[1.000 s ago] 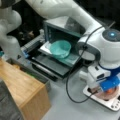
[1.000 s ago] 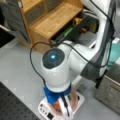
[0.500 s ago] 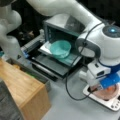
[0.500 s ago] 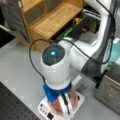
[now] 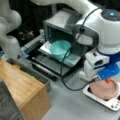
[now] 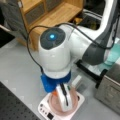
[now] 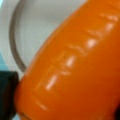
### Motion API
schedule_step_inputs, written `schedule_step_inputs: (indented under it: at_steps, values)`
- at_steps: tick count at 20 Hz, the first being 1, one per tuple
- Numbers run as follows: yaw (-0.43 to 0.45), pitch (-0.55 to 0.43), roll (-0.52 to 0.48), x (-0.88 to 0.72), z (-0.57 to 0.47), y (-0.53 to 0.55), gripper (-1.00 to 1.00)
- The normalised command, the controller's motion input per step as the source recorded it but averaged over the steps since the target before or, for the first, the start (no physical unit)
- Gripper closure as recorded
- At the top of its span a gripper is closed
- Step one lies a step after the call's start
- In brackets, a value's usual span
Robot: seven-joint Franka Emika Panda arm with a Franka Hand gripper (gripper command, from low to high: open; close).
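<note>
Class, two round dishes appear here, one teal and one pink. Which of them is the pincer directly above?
The pink pan on the white hot plate: the pincer, with the orange carrot, hangs over it. The teal bowl sits apart, in the open oven.

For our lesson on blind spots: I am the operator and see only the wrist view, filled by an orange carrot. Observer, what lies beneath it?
Observer: A pink pan. The gripper hangs over it, its jaws on the carrot.
Operator: What does the pan stand on?
Observer: A white hot plate with buttons along its edge.
Operator: Anything else nearby?
Observer: An open toaster oven towards a front view's left, holding a teal bowl.
</note>
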Motion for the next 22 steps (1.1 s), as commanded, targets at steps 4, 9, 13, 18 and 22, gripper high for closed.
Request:
schedule_step_inputs:
  at_steps: [4,9,13,18,22]
  values:
    - [-0.67,0.021,-0.065,-0.22,0.24,-0.05,1.0]
    - [-0.63,-0.005,-0.052,-0.18,0.2,-0.06,1.0]
    - [-0.544,-0.03,0.023,-0.24,0.13,-0.13,1.0]
    - [-0.375,-0.084,-0.028,-0.59,0.02,-0.19,1.0]
    - [-0.34,-0.252,-0.075,-0.97,-0.04,-0.06,1.0]
